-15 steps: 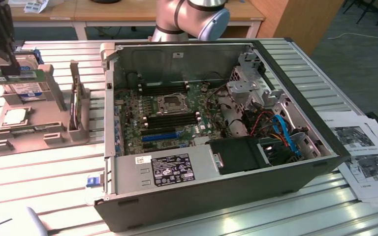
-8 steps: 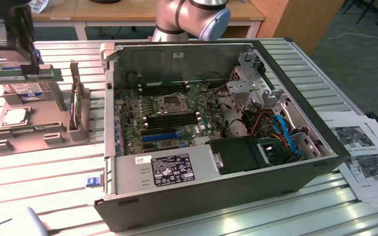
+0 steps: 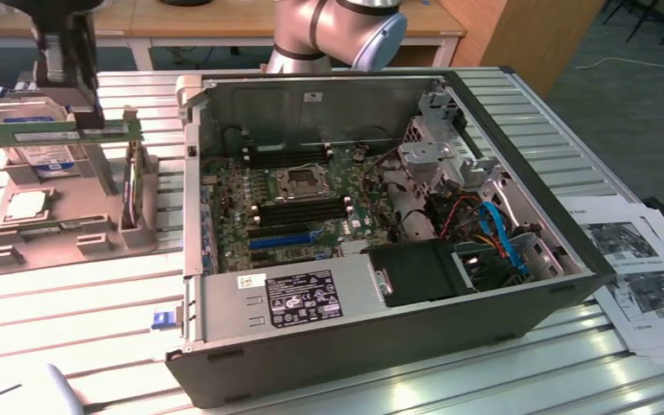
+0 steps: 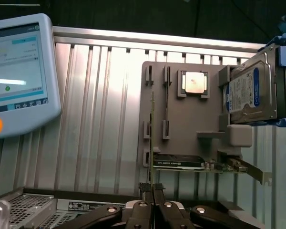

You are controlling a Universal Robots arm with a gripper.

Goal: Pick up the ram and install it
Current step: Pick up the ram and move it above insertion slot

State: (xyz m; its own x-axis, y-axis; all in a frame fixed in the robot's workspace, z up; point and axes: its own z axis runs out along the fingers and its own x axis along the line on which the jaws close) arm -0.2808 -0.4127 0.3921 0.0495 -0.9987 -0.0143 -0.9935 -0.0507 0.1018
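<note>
Pick-up is looking like the step in hand. The jaws are standing almost closed, pinching the ram (image 3: pixel 21 134) from above. The green stick is hanging level in the upper left of the exterior view, right over the grey parts holder (image 3: pixel 67 233) and just in front of the hard drive (image 3: pixel 32 112) propped upright there. In the wrist view the stick is showing edge-on, as a thin line running out from between the jaws. Whether its lower edge is riding free of the holder's posts, I cannot tell. The open computer case (image 3: pixel 367 337) is lying in the middle of the frame on the ribbed tabletop (image 3: pixel 67 320), well apart from the stick. Inside it the motherboard (image 3: pixel 263 194) is facing up, with dark memory slots (image 3: pixel 309 210) beside the processor socket (image 3: pixel 303 180), so installing is not yet done. By my judgement, the move ahead is calling for a straight lift clear of the posts and a steady carry over the case's left-hand wall. The stick's long edge then needs lining up squarely with one slot before any pressing down.
</note>
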